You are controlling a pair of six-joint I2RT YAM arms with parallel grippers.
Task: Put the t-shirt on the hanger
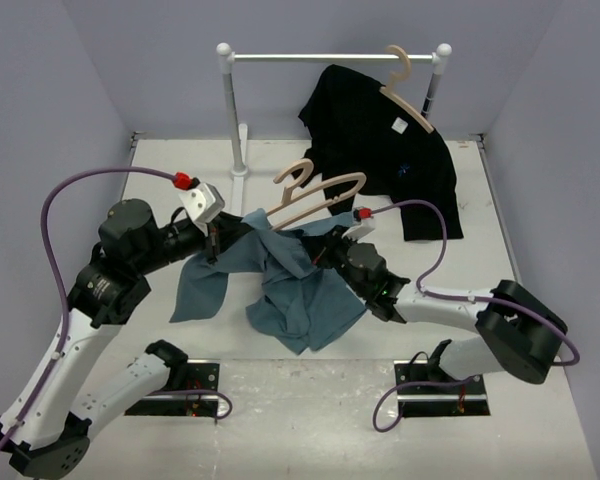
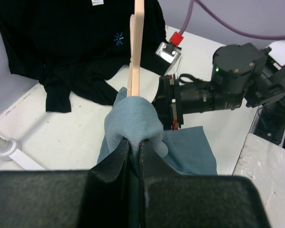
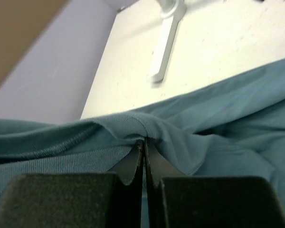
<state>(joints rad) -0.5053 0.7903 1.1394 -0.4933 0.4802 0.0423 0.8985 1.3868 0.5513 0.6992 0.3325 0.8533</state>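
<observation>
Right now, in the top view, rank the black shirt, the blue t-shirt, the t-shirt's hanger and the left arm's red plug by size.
Largest: black shirt and t-shirt, too alike to rank; the t-shirt is bunched and partly covered.
Next: hanger.
Smallest: red plug.

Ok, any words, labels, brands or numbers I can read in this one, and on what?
No legible text in any view.
white label on the black shirt: too small to read.
blue star-shaped emblem on that shirt: a sign only, no letters.
t-shirt and hanger: no print visible.
</observation>
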